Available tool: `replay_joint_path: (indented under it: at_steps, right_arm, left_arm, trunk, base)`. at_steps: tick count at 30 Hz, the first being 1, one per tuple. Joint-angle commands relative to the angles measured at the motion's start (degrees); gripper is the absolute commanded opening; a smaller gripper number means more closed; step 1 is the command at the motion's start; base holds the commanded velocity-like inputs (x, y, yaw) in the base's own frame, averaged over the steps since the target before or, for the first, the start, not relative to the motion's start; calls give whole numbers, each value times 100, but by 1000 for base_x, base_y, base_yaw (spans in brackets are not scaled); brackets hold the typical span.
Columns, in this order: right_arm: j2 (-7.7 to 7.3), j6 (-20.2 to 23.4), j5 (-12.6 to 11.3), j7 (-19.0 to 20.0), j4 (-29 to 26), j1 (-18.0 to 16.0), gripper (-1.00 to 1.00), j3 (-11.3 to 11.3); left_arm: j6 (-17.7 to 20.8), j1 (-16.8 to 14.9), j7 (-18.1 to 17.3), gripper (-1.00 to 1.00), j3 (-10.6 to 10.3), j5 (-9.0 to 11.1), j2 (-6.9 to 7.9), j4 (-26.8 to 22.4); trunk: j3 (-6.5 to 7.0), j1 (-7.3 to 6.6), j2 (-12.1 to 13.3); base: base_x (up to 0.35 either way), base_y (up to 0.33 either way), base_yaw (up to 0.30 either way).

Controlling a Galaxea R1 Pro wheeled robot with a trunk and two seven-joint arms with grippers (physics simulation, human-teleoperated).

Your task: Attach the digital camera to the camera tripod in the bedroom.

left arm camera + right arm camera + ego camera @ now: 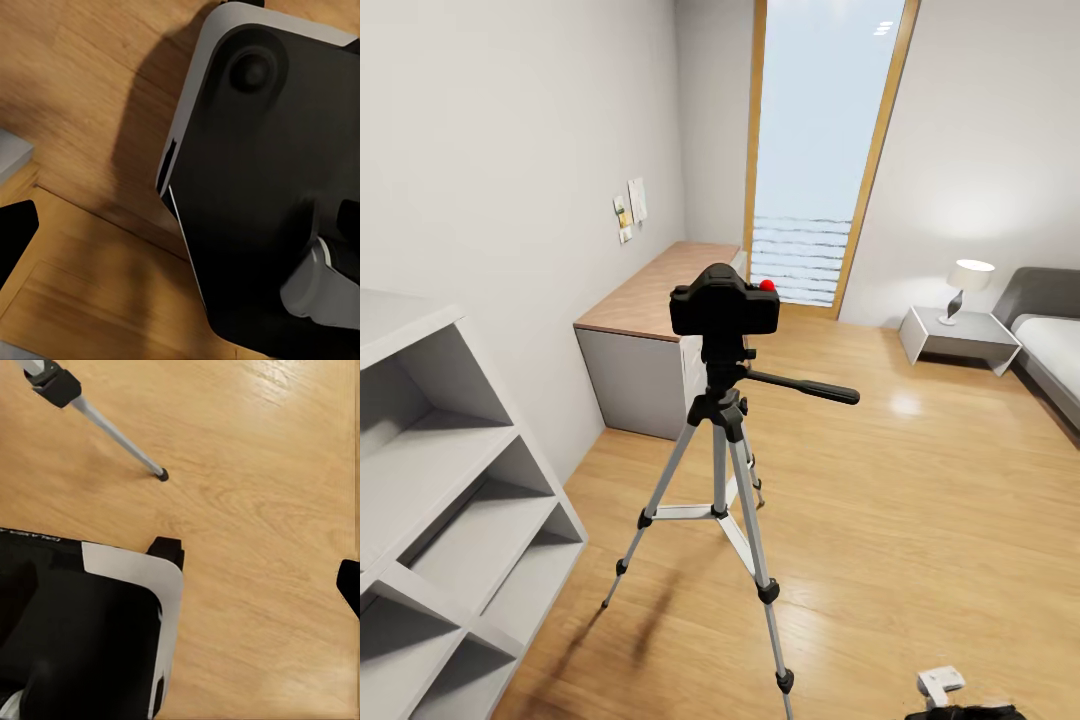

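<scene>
I see the small black boxy digital camera (724,299) with a red button sitting on top of the silver-legged camera tripod (722,470), which stands on the light wood floor (920,520) near the wood-topped desk (660,290). Whether my two grippers are released or clenched, I cannot tell.

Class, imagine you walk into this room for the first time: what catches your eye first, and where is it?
First comes the black camera with its red button, sitting on top of the silver tripod in the middle of the wood floor. Behind it, a tall wood-framed window glows on the far wall, beside a desk. A lit lamp stands on a low table at the right.
</scene>
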Motion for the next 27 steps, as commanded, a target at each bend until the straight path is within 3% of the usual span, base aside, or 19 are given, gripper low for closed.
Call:
replay_joint_path:
  at_steps: [1, 11, 18, 27]
  right_arm:
    - [17, -216, 44, -108, 115, 90, 100, -48]
    - [114, -696, -2, -891, 330, 1341, 100, -97]
    - [387, -735, -167, -1375, 349, 1633, 100, -117]
    - [691, -752, -722, -1703, 353, 2085, 100, -140]
  left_arm:
    - [19, 0, 6, 100, -50, 51, 0, 0]
    - [12, 10, -1, 100, -53, 45, 0, 0]
    - [9, 10, -3, 100, -52, 44, 0, 0]
    - [9, 10, 2, 100, -53, 44, 3, -6]
  trunk:
    - [-10, 3, -10]
    - [-10, 3, -10]
    - [-10, 3, -10]
    - [-10, 3, -10]
  base:
    - [0, 0, 0]
    - [0, 0, 0]
    - [0, 0, 0]
    - [0, 0, 0]
